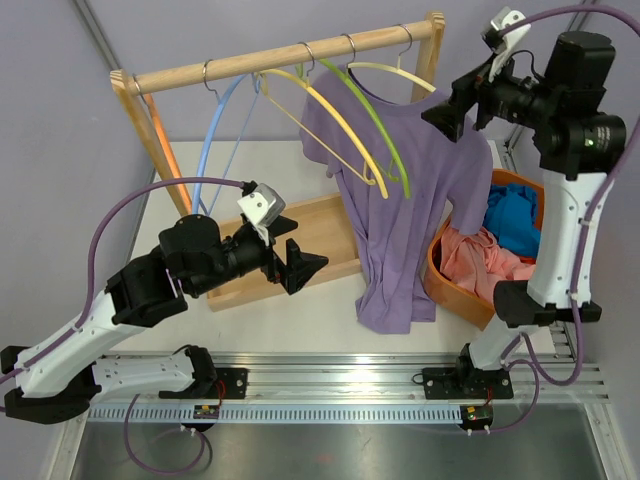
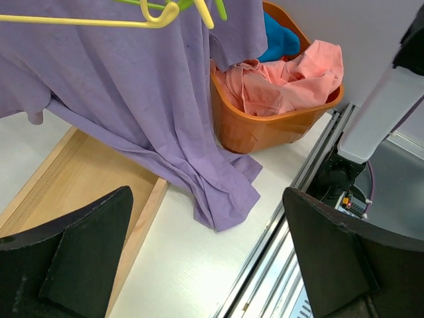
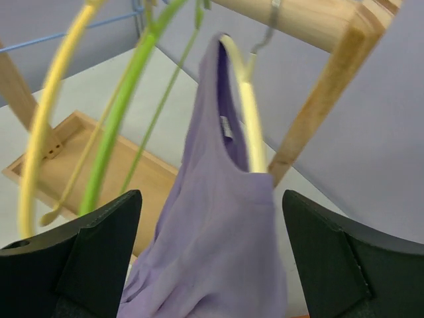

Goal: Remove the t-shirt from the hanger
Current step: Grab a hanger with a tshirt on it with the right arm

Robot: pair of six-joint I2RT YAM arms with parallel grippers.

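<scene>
A purple t-shirt (image 1: 410,190) hangs from a pale yellow hanger (image 1: 392,72) at the right end of the wooden rail (image 1: 290,55); its hem drapes onto the table. My right gripper (image 1: 455,108) is open, high beside the shirt's right shoulder; in the right wrist view the shirt (image 3: 218,245) and hanger (image 3: 248,112) lie just ahead between its jaws. My left gripper (image 1: 303,265) is open and empty, high over the rack's base, left of the shirt's hem (image 2: 225,199).
Empty yellow (image 1: 330,110), green (image 1: 375,125) and blue (image 1: 215,140) hangers hang left of the shirt. An orange basket (image 1: 455,290) of pink and blue clothes stands at the right. The rack's wooden base tray (image 1: 320,225) lies under the rail.
</scene>
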